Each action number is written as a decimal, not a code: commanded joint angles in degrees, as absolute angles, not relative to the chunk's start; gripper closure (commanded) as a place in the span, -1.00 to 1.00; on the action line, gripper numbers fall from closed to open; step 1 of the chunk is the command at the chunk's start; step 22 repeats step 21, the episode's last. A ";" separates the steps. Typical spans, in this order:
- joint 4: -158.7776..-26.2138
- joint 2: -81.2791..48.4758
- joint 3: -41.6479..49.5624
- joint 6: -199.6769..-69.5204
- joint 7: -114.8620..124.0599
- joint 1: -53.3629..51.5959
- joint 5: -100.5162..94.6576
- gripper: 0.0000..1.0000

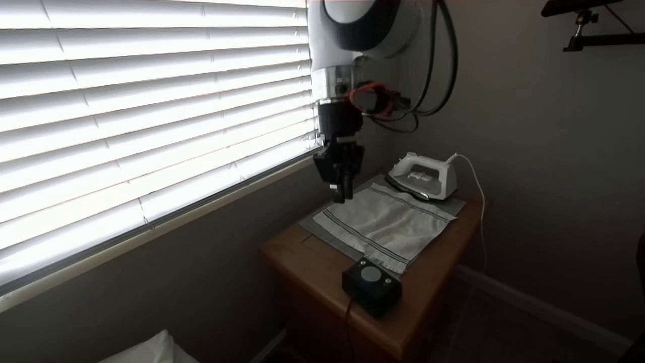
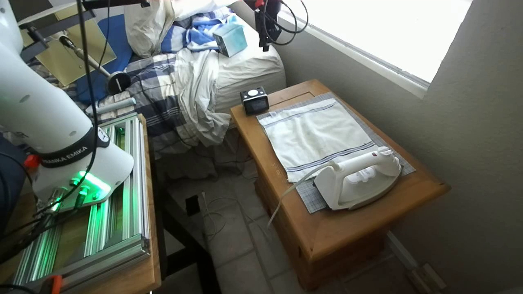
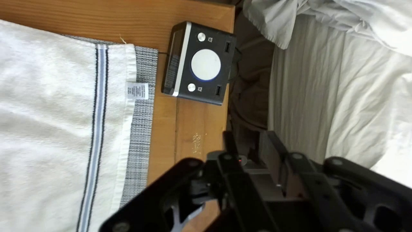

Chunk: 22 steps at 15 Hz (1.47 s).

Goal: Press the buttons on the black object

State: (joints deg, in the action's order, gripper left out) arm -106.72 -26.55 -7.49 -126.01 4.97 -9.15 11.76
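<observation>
The black object [image 3: 199, 64] is a small boxy black device with a large round silver button [image 3: 206, 64] and two small silver buttons on top. It sits at a corner of the wooden table, and shows in both exterior views [image 1: 373, 292] [image 2: 255, 104]. My gripper [image 3: 251, 133] is empty, with a modest gap between its fingers. It is well above table height, apart from the device. In the wrist view the fingertips lie below and right of the device, over the table's edge. The gripper also shows in both exterior views [image 1: 342, 194] [image 2: 264, 45].
A white clothes iron [image 2: 359, 179] stands at the table's opposite end. A white towel [image 2: 318, 128] lies on a grey mat on the wooden table [image 2: 367, 228]. A bed [image 2: 253, 73] is beyond the device's end. A window with blinds [image 1: 151, 101] runs alongside.
</observation>
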 commanded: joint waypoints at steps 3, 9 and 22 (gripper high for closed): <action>-126.20 -6.18 -4.08 -129.99 22.31 -12.91 1.16 -0.48; -139.59 13.39 -7.41 -125.19 41.90 -10.54 -12.64 -1.00; -138.33 12.53 -9.94 -122.89 38.38 -8.51 -10.18 -1.00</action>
